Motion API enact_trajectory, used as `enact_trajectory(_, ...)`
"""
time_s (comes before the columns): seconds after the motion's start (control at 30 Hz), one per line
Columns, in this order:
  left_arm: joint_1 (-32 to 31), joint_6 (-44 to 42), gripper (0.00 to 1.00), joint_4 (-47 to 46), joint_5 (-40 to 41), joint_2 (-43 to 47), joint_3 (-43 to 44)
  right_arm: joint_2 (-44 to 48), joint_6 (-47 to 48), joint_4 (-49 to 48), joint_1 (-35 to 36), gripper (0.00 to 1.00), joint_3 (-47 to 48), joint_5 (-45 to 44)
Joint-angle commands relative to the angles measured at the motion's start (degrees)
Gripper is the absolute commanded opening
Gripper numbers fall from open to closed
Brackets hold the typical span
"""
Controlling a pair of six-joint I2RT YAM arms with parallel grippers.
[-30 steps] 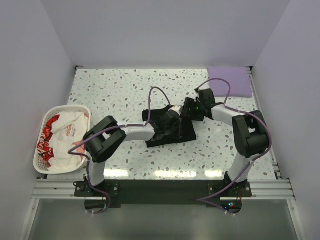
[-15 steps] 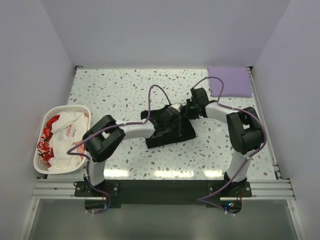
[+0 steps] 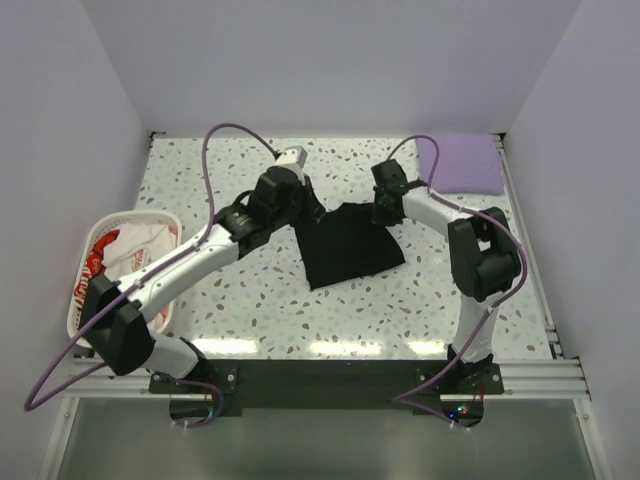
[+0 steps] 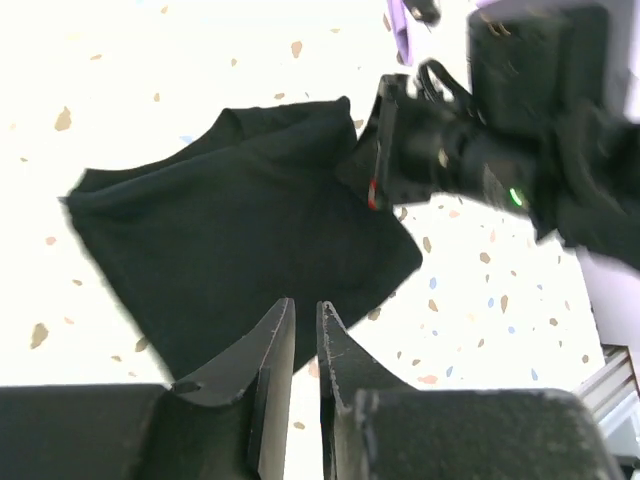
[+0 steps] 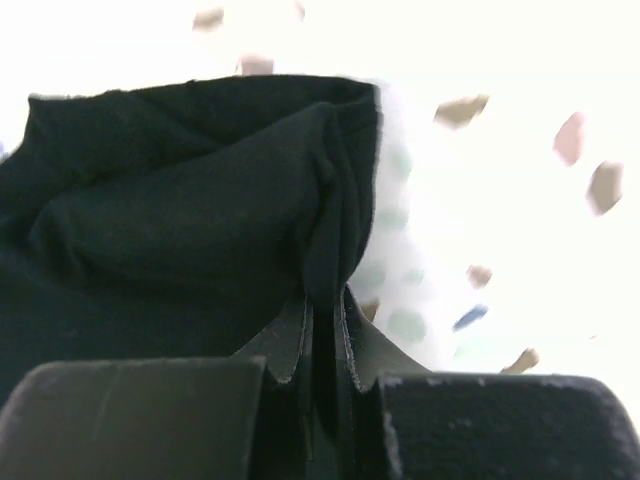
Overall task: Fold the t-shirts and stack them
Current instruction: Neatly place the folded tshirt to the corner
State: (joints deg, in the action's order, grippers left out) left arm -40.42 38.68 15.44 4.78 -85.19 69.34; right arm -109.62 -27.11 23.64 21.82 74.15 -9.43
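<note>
Right pincer (image 5: 322, 310) clamps the black shirt's (image 3: 350, 245) far right corner. Left pincer (image 4: 305, 310), barely ajar and empty, hovers by the far left corner.

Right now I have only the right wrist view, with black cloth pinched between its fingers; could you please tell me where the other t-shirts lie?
Observer: The lavender t-shirt lies folded at the far right corner of the table, to the right of the right gripper.
Operator: Thank you; and the white one?
Observer: The white t-shirt sits crumpled in the basket at the left edge.
Operator: Where is the left gripper, please?
Observer: The left gripper is over the black t-shirt's far left corner; it pinches no cloth.
</note>
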Motion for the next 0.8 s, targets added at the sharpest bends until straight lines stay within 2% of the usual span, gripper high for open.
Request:
enact_trajectory(0.0, 1.0, -3.3, 0.20, 5.0, 2.3, 5.1, -3.8, -3.5, 3.0, 6.3, -1.0, 0.00, 9.1, -10.7)
enact_trajectory(0.1, 1.8, -5.0, 0.20, 7.4, 3.7, 8.3, -4.4, -8.7, 5.9, 10.4, -2.1, 0.00, 21.2, -15.8)
enact_trajectory(0.2, 1.9, -6.7, 0.20, 9.3, 5.5, 9.9, -5.4, -13.1, 8.6, 11.9, -4.0, 0.00, 29.4, -18.9)
enact_trajectory(0.4, 2.1, -9.1, 0.20, 9.4, 7.3, 13.3, -9.7, -20.9, 15.4, 9.2, -7.1, 0.00, 40.6, -21.8)
enact_trajectory(0.6, 2.1, -10.9, 0.20, 11.0, 2.6, 13.5, -9.8, -29.6, 24.1, 10.6, -8.6, 0.00, 60.0, -24.8)
enact_trajectory(0.77, 2.1, -14.2, 0.19, 13.1, 2.0, 14.8, -13.8, -32.9, 32.8, 6.3, -9.9, 0.00, 65.2, -25.3)
